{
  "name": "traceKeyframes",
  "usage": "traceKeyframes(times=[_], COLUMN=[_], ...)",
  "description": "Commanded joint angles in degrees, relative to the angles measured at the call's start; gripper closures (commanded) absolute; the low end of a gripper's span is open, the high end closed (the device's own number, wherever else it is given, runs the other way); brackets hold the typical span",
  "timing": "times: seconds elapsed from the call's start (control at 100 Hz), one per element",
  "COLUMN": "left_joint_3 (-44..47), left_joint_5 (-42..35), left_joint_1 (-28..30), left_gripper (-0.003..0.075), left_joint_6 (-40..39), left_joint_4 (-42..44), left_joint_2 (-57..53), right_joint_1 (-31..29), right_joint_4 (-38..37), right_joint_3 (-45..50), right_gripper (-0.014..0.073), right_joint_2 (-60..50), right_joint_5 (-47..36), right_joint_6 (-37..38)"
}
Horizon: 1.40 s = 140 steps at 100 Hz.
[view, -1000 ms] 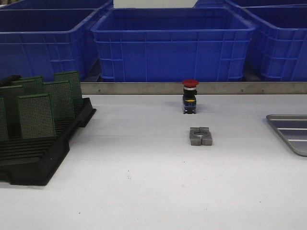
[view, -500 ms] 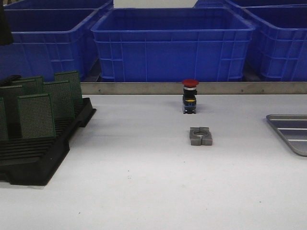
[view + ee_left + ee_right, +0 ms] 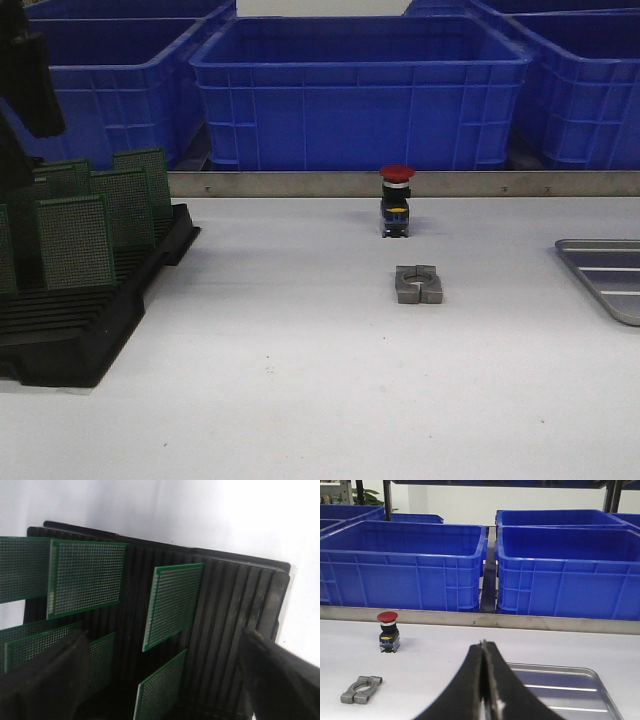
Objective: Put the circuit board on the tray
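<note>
Green perforated circuit boards (image 3: 76,241) upright in black rack, desk's left; grey ridged tray (image 3: 607,275) flat, far right, bare.

The left arm (image 3: 28,85) now reaches further into sight at the far left, dark above the green circuit boards (image 3: 75,240) in the black rack (image 3: 70,340).

The left gripper (image 3: 165,680) has broad, matte black fingers (image 3: 47,680) with rounded edges. The right gripper (image 3: 482,677) shows two black fingers tapering to thin tips.
</note>
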Motion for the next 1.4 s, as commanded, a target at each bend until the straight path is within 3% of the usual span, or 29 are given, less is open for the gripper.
traceKeyframes(times=[0.0, 0.94, 1.08, 1.32, 1.39], left_joint_3=[-1.9, -1.9, -1.9, -1.9, -2.0], left_joint_5=[-1.5, -2.8, -2.9, -6.0, -6.1], left_joint_1=[0.1, 0.1, 0.1, 0.1, 0.1], left_gripper=[0.0153, 0.0167, 0.0304, 0.0718, 0.0738], left_joint_6=[0.9, 2.0, 2.0, 2.0, 2.0], left_joint_4=[-2.2, -3.8, -3.8, -3.8, -3.8], left_joint_2=[-1.3, 7.8, 7.8, 7.8, 7.8], right_joint_1=[0.0, 0.0, 0.0, 0.0, 0.0], right_joint_4=[-0.7, -0.7, -0.7, -0.7, -0.7], right_joint_3=[-0.7, -0.7, -0.7, -0.7, -0.7], right_gripper=[0.0662, 0.0662, 0.0662, 0.0662, 0.0662], right_joint_2=[-1.3, -1.3, -1.3, -1.3, -1.3], right_joint_5=[-4.9, -4.9, -4.9, -4.9, -4.9], right_joint_6=[-0.2, -0.2, -0.2, -0.2, -0.2])
